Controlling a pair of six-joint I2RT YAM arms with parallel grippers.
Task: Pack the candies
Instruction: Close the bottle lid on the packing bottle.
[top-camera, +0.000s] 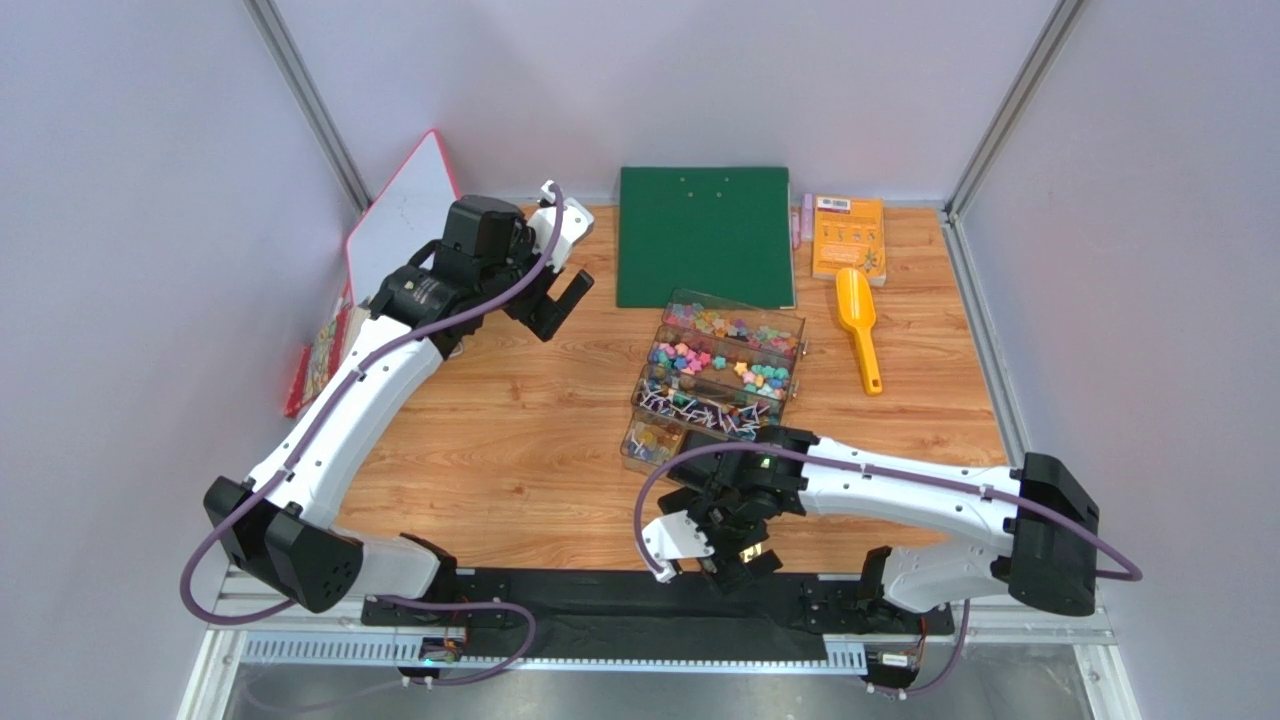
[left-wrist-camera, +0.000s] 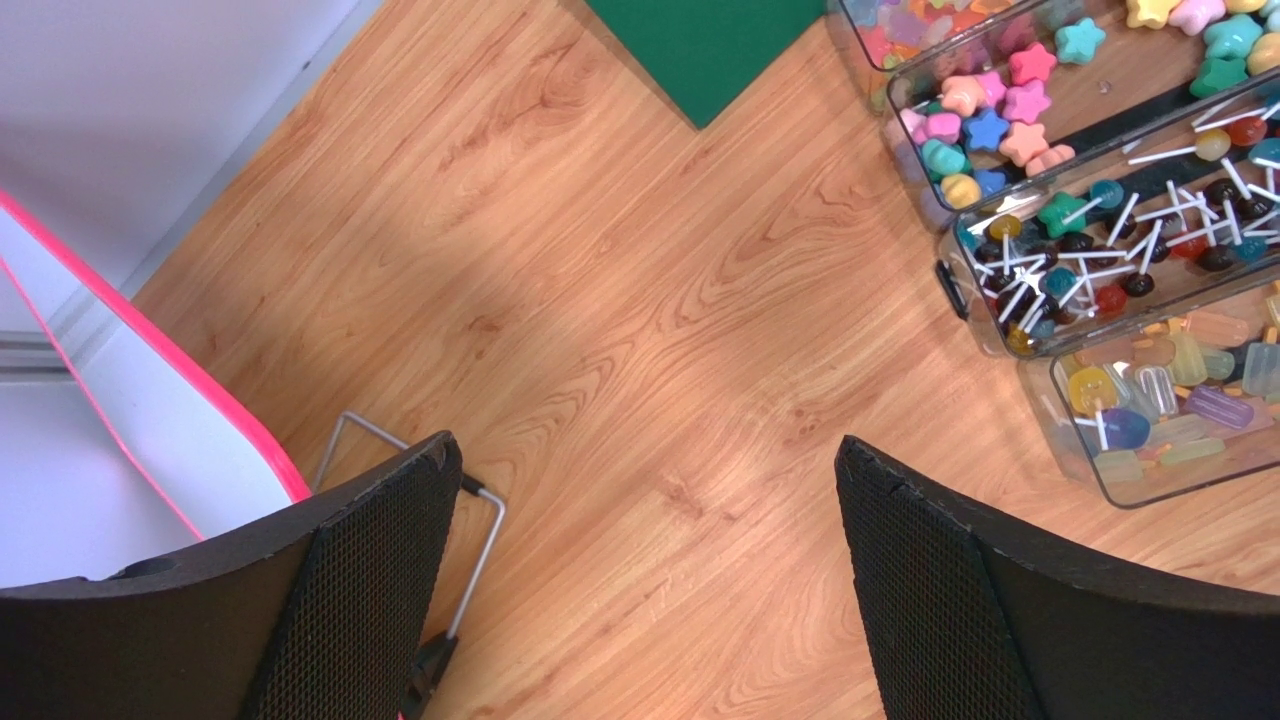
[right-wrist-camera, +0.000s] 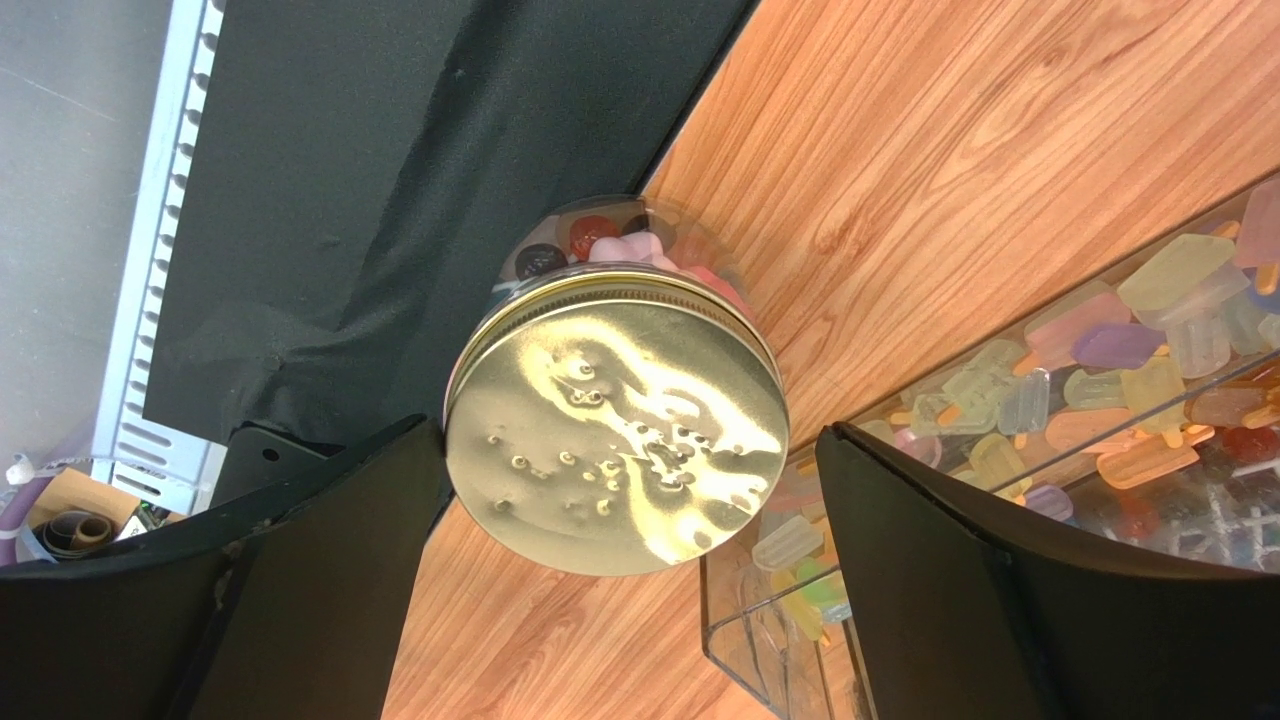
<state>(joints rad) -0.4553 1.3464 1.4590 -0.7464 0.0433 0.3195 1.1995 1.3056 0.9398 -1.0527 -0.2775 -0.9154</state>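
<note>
Hanging over a glass jar (right-wrist-camera: 601, 237), the right tool (right-wrist-camera: 628, 435) is seen with its fingers spread wide, one on either side of the gold lid (right-wrist-camera: 661, 495), and nothing is gripped. The jar is set on the bench (top-camera: 496, 420) near its front edge, just beside a clear compartmented box (top-camera: 800, 354). The candies (top-camera: 721, 360) are kept in that box at mid-bench, and a few are seen through the jar's glass. The left tool (left-wrist-camera: 646, 443) is spread wide and empty, held above bare wood near a pink-edged white board (left-wrist-camera: 166, 420).
</note>
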